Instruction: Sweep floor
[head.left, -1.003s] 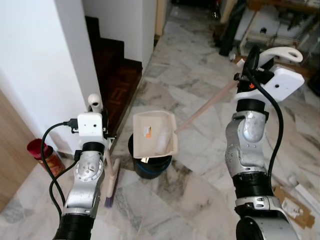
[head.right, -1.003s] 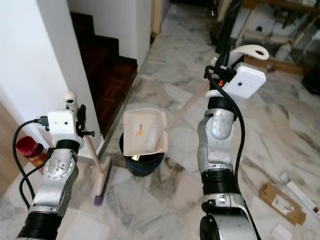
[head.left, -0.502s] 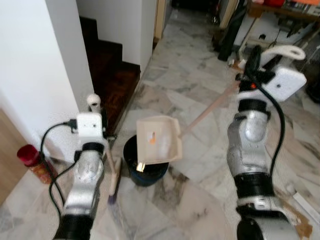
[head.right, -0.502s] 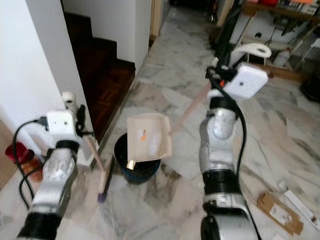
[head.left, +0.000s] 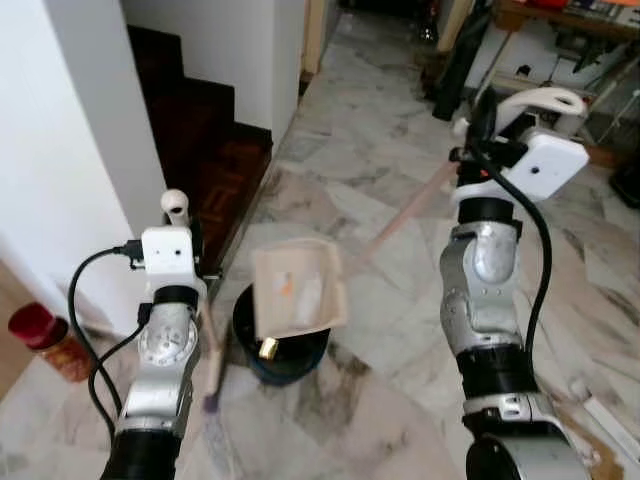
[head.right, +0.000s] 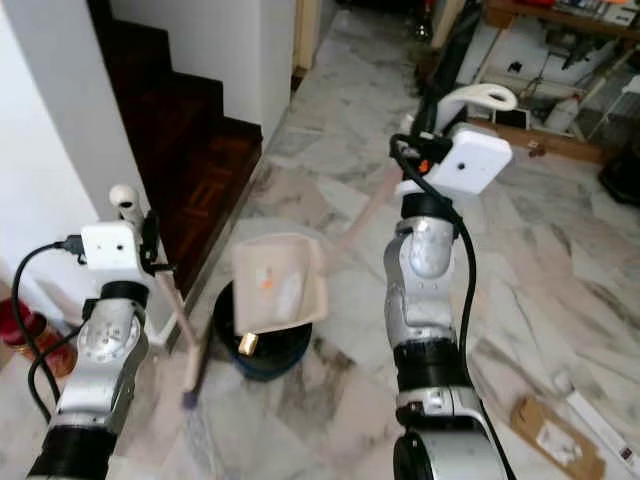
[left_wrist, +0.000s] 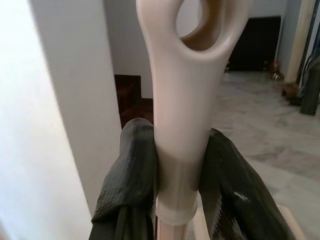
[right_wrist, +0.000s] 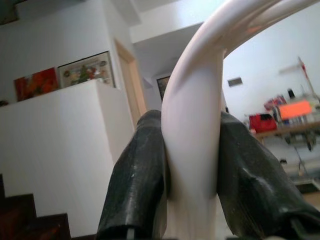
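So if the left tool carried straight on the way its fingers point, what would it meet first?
Probably nothing near. The left tool is shut on the broom handle and points along it, past its looped end. Beyond lies the white wall to one side and open marble floor; depth is unclear.

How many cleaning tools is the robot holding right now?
2: a broom, handle shut in the left pincer beside the stairs, and a dustpan, handle shut in the right pincer, tipped over the dark bin.
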